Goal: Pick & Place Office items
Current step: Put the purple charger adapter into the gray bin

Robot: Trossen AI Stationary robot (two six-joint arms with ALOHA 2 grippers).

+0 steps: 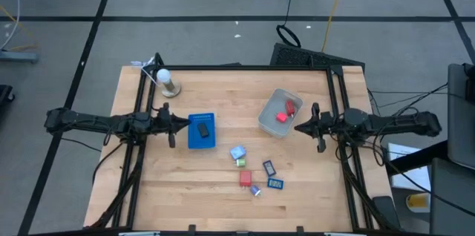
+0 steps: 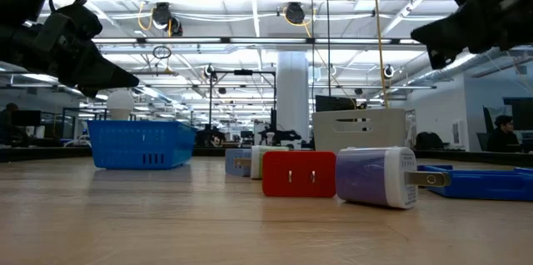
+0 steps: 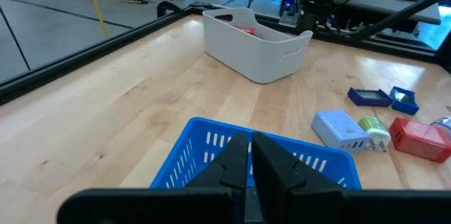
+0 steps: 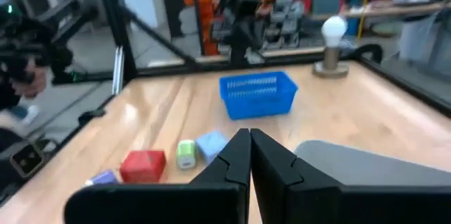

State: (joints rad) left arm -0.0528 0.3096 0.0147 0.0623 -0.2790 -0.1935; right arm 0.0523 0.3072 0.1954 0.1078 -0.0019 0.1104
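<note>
While both pincers hover, office items (image 1: 254, 171) lie between them.

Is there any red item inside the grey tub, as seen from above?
Yes, two red items lie inside the grey tub in the high view.

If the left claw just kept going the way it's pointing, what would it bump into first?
Most likely the blue basket: the left gripper, fingers shut, points right at it from beside it. Its height is unclear; it might pass just over the rim.
</note>
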